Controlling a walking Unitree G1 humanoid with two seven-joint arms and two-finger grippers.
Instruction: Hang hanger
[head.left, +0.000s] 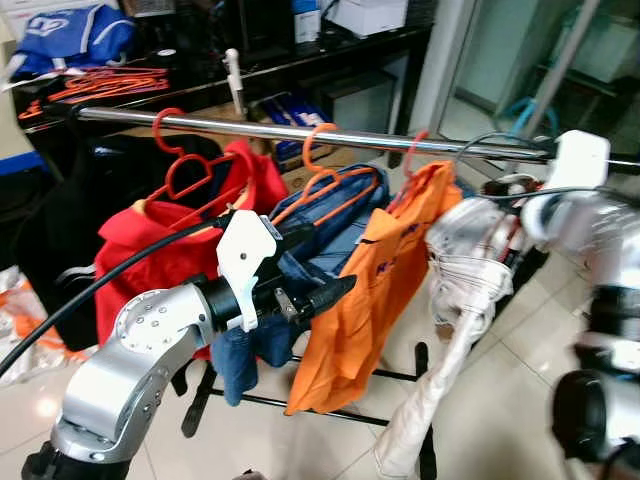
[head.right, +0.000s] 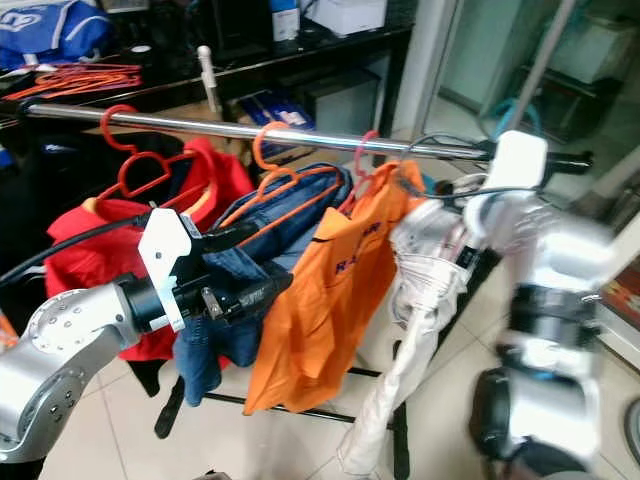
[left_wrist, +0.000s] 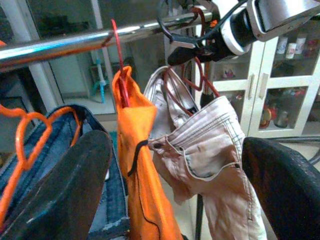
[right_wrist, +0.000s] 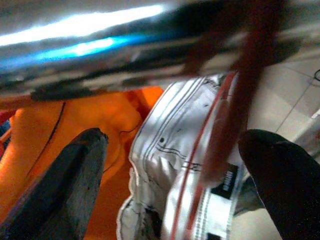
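A: What could go wrong here?

B: The hanger (right_wrist: 220, 135) carrying the pale trousers (left_wrist: 210, 165) sits with its red hook right at the rail (head.left: 300, 132), next to the orange shirt (head.left: 375, 290). From the right wrist view I can't tell whether the hook is fully over the bar. If it only rests on the edge, pulling the right gripper (left_wrist: 192, 52) away could tip it off and drop the trousers.

A: Is that gripper holding it?

B: No. Its fingers (right_wrist: 70, 185) stand apart with the red wire in the gap between them, touching neither as far as I can see. Backing out crookedly, a finger could snag the wire and drag it along the rail.

A: And the left arm?

B: The left gripper (head.left: 310, 290) hovers in front of the jeans (head.left: 320, 240), fingers spread, holding nothing. It sits close to the hanging clothes, so a careless swing could catch the jeans or the orange shirt and rock the whole rack.

A: What about the surroundings?

B: Pale, shiny floor tiles (head.left: 500, 400), so anything dropped would slide. Behind the rail there is a dark table (head.left: 300, 65) with a pile of spare orange hangers (head.left: 110, 85) and a blue bag (head.left: 70, 35). A black garment (head.left: 170, 240) hangs furthest along the rail towards the robot's left. A white cabinet with glass doors (left_wrist: 280, 95) stands beyond the rack.
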